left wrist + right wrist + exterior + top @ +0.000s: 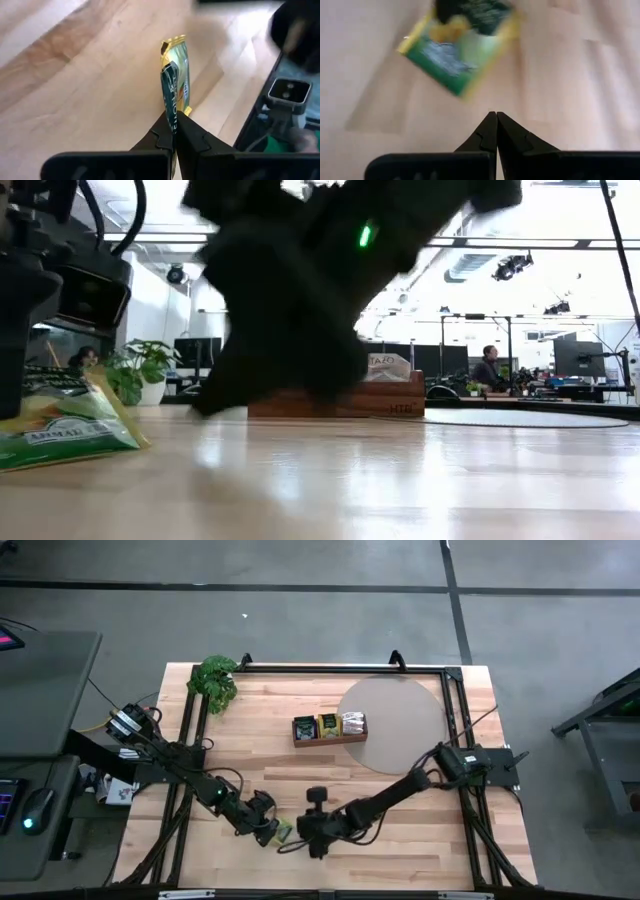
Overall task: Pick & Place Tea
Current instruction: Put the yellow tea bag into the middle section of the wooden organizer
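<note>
The left gripper (172, 131) pinches a tea sachet (176, 82) by its edge, well short of the tray (330, 730); light, glossy foil. The right gripper (496, 129) is pressed together, empty.

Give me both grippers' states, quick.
Left gripper: shut on a green and yellow tea bag, near the table's front edge.
Right gripper: shut, empty, pointing at that tea bag.

Glossy foil sachet (176, 75), wood table (75, 80)
</note>
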